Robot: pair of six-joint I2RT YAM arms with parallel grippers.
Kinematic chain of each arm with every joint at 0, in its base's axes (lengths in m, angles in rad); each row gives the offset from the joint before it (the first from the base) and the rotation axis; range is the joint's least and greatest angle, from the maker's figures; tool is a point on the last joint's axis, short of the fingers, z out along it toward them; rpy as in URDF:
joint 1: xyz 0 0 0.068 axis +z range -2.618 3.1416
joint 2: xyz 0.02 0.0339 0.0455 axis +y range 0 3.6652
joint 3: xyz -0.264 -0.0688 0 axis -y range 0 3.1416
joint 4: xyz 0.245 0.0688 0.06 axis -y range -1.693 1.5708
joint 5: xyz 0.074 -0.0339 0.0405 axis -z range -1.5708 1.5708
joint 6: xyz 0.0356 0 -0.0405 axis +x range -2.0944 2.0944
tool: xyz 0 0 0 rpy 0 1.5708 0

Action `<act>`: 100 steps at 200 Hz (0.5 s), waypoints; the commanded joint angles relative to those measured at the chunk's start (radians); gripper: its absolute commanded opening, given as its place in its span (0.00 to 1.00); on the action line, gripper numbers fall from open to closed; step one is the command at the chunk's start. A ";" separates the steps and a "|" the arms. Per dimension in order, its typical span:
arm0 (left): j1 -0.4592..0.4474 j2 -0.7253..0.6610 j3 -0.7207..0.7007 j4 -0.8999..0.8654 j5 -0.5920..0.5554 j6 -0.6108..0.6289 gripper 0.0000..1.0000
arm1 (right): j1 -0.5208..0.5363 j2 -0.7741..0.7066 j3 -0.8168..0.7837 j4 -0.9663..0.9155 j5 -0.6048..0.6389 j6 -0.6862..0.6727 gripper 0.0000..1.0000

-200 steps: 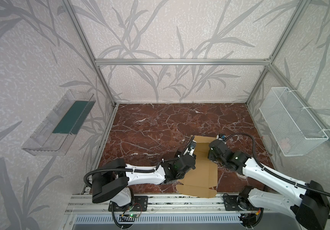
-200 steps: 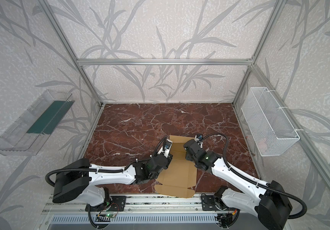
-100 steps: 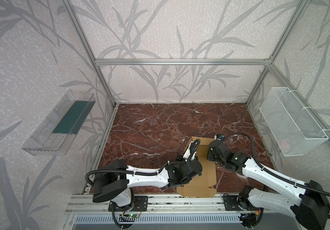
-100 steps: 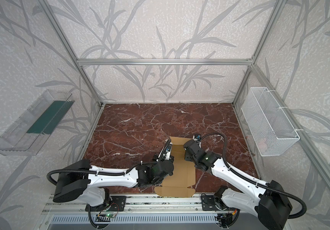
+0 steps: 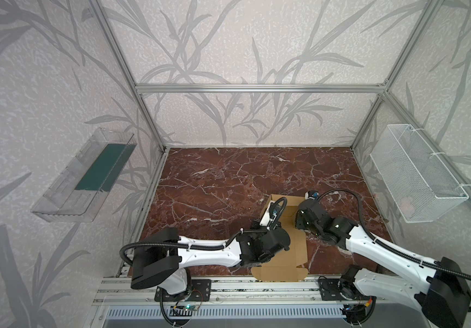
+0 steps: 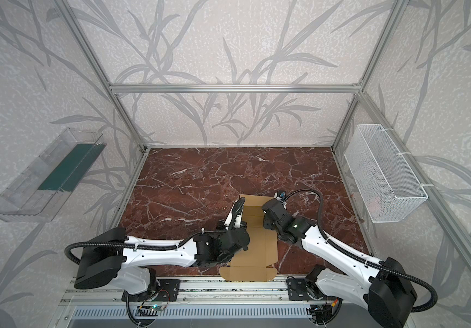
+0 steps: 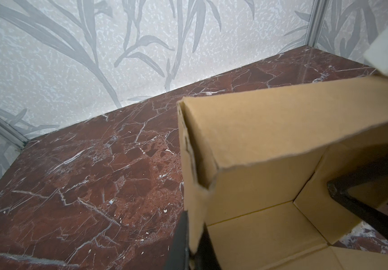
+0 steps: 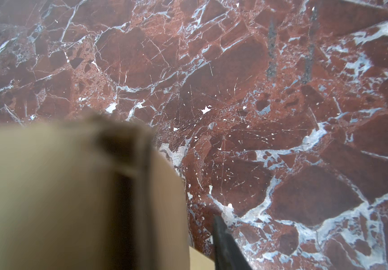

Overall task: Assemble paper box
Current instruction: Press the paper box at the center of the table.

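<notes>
The tan paper box (image 5: 294,250) (image 6: 260,250) lies half folded near the table's front edge, its far walls raised and its front flap flat. My left gripper (image 5: 273,211) (image 6: 237,215) is shut on the box's left side wall; in the left wrist view the gripper (image 7: 193,243) pinches that upright wall (image 7: 270,131) between its two dark fingers. My right gripper (image 5: 299,217) (image 6: 265,218) stands open astride the right wall. In the right wrist view its outer finger (image 8: 223,245) is clear of the blurred cardboard (image 8: 48,198).
A clear plastic tray (image 5: 86,176) with a green pad hangs on the left wall. On the right wall hangs a white wire basket (image 5: 416,176). The box's front flap (image 5: 279,274) reaches onto the aluminium rail (image 5: 228,286). Red marble table (image 5: 228,176) stretches behind the box.
My right gripper has gone from shut to open at the right wall. The left gripper has barely moved, with the left wall in its grip, and the box lies about where it was.
</notes>
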 commanded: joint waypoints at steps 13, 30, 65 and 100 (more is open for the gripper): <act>-0.007 -0.025 0.037 -0.050 -0.058 -0.054 0.00 | -0.005 -0.038 -0.016 0.000 0.003 -0.004 0.37; -0.006 -0.021 0.046 -0.067 -0.075 -0.060 0.00 | -0.004 -0.059 -0.019 -0.010 -0.004 -0.002 0.40; 0.003 -0.033 0.037 -0.083 -0.098 -0.065 0.00 | -0.004 -0.141 -0.030 -0.037 -0.027 -0.020 0.49; 0.045 -0.093 -0.005 -0.068 -0.051 -0.048 0.00 | -0.005 -0.257 -0.023 -0.136 -0.010 -0.063 0.55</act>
